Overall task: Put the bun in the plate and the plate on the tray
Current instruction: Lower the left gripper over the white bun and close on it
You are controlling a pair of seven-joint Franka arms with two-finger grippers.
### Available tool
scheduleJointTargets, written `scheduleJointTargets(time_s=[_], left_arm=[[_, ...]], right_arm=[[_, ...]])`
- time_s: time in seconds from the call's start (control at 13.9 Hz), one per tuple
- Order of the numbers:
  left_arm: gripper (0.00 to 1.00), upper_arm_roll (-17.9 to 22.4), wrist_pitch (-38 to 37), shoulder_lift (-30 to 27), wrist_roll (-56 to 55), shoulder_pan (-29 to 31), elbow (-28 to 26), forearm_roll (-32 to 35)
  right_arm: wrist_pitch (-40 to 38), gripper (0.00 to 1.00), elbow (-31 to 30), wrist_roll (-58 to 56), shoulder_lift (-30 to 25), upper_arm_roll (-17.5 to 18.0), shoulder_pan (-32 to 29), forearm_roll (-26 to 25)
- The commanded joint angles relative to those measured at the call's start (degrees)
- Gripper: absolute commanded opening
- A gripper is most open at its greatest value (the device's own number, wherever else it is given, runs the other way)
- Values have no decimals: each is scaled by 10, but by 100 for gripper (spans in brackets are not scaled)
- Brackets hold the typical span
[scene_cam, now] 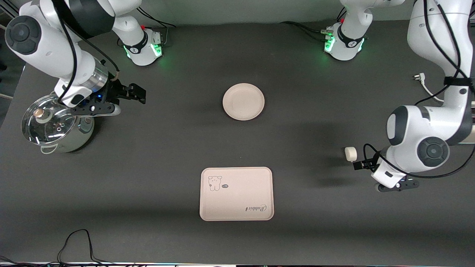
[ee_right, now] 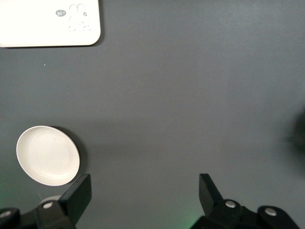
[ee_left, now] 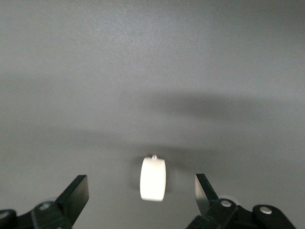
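Observation:
The white bun (scene_cam: 350, 154) lies on the dark table toward the left arm's end. My left gripper (scene_cam: 362, 164) is still well above it, open; in the left wrist view the bun (ee_left: 153, 179) sits just ahead of the gap between the spread fingers (ee_left: 76, 194), untouched. The round cream plate (scene_cam: 243, 101) sits mid-table with nothing in it. The rectangular tray (scene_cam: 236, 193) with the bear drawing lies nearer the front camera. My right gripper (scene_cam: 142, 94) hangs open and empty beside a pot; its wrist view shows the plate (ee_right: 47, 155) and a tray corner (ee_right: 47, 24).
A steel pot with a glass lid (scene_cam: 52, 124) stands at the right arm's end, under the right wrist. A white plug and cable (scene_cam: 421, 79) lie near the left arm. A black cable (scene_cam: 78, 241) loops at the table's front edge.

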Motion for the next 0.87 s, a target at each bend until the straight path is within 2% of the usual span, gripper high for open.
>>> scheduleJointTargets(time_s=[0.0,0.22,0.5,0.58,0.79], left_arm=[[99,2,107,-24,3,-1,-112,-1],[99,2,153,-21,7,-6,-166,1],[93,2,163,-24,7,-7,-195,1],[85,2,161,-24,7,-7,-196,1],[47,2,160,-24,7,-6,-195,-2]], right_arm=[[34,100,-43,23,-30,-4,12,10],[49,100,-59,23,-40,-4,24,10],[42,100,-58,24,-40,-4,27,10],[43,100,-55,24,-38,-4,27,10],[45,100,-56,25,-36,-3,28,10]])
